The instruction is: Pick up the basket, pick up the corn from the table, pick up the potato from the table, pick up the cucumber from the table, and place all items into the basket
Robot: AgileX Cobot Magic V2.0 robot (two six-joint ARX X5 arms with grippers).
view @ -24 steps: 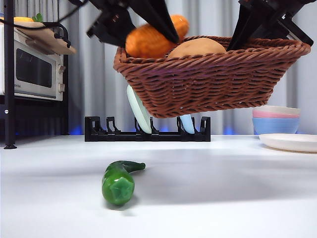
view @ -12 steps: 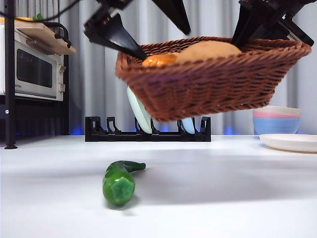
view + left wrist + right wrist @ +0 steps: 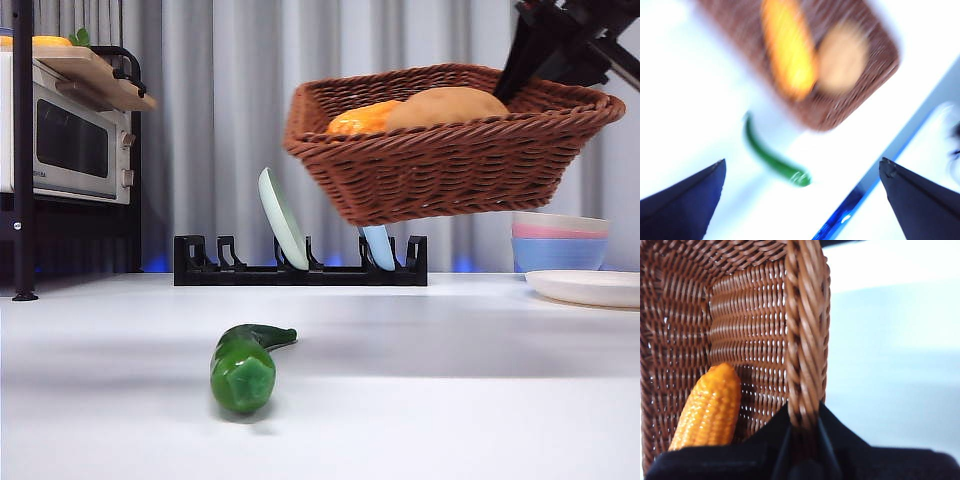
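My right gripper is shut on the braided rim of the brown wicker basket and holds it tilted in the air, well above the white table. The right wrist view shows its jaws clamped on the rim. The orange corn and the tan potato lie inside the basket. The green cucumber lies on the table, below and left of the basket. My left gripper is open and empty, high above; its blurred view shows the basket, corn, potato and cucumber.
A black dish rack with upright plates stands at the back. A microwave on a shelf is at the left. Stacked bowls and a white plate sit at the right.
The left gripper let the corn drop into the basket and rose out of the front view. The basket shifted to the right. The cucumber has not moved.
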